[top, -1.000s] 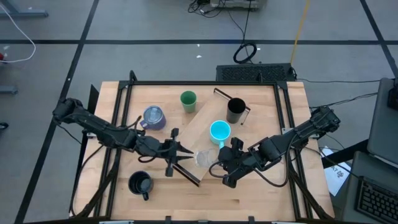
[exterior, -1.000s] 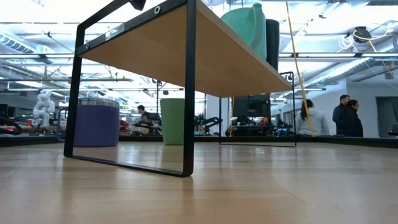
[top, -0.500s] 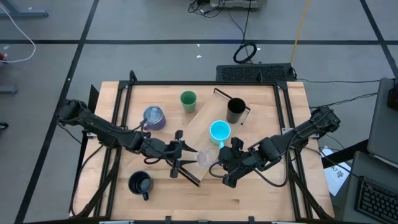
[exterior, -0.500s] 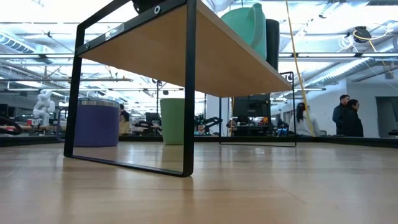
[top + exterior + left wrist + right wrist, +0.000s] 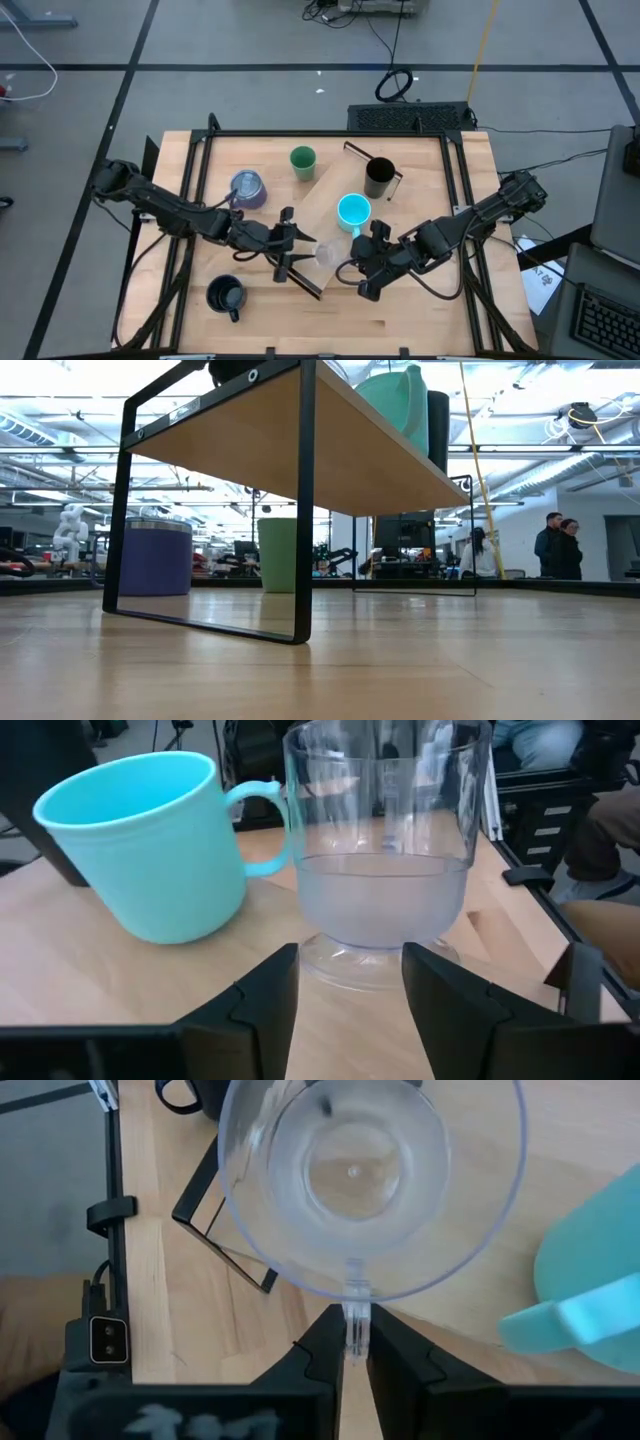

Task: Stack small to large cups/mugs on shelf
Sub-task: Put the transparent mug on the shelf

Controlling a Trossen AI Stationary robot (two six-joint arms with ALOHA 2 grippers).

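A long light-wood shelf board with black end brackets [image 5: 335, 232] runs diagonally across the middle of the high view. On it stand a cyan handled mug [image 5: 353, 211], a tall black mug [image 5: 379, 177] toward the upper right, and a tiny clear cup [image 5: 327, 254] toward the lower left. On the wooden tabletop [image 5: 430, 170], a green cup [image 5: 303, 162] sits upper left of the board, a purplish-grey shiny mug [image 5: 247, 188] farther left, and a squat black handled mug [image 5: 226, 295] at lower left.

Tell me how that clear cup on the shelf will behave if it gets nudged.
The clear cup looks thin-walled and empty, so probably light and easy to shove. It flares wide above a narrow foot, so it may tip rather than slide. The right gripper pinches only its rim tab, while the left gripper stands open around the foot.
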